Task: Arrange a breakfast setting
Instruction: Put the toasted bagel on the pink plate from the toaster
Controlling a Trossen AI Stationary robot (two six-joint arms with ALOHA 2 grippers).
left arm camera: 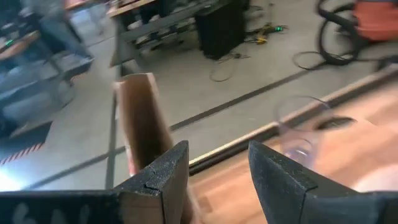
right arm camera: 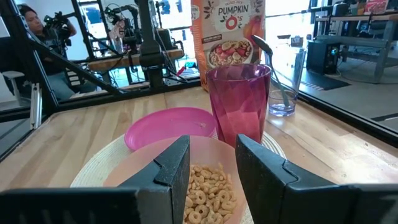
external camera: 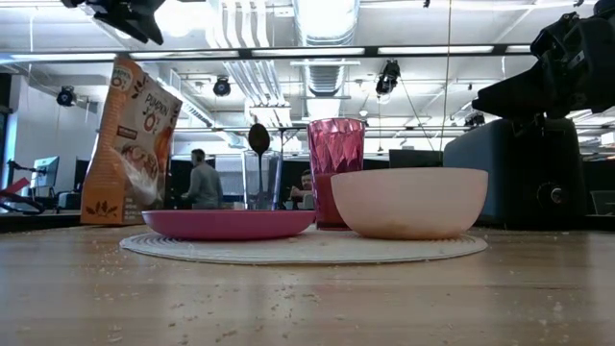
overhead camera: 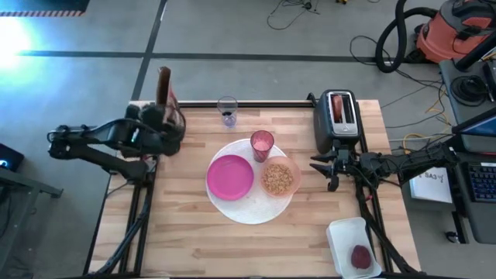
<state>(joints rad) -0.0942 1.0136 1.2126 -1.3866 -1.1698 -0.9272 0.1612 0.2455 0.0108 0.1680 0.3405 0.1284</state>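
A big white round disc [overhead camera: 249, 203] lies mid-table. On it rest a magenta plate [overhead camera: 230, 176], a translucent pink bowl [overhead camera: 280, 177] holding cereal rings, and a pink tumbler [overhead camera: 262, 144]. A spoon [external camera: 258, 139] stands in a clear glass [overhead camera: 227, 111] at the far edge, its bowl end up. Bread [overhead camera: 339, 105] sits in the toaster slot. A dark-red fruit [overhead camera: 361, 256] lies in a white tray. My left gripper [left arm camera: 217, 155] is open, up beside the top of the cereal box [overhead camera: 165, 93]. My right gripper [right arm camera: 212, 149] is open, level, just right of the bowl.
The cereal box [external camera: 130, 144] stands upright at the far left corner. A black toaster [overhead camera: 339, 124] stands at the far right. The white tray [overhead camera: 353, 246] lies at the near right corner. Bare wood runs along the near edge and the left side.
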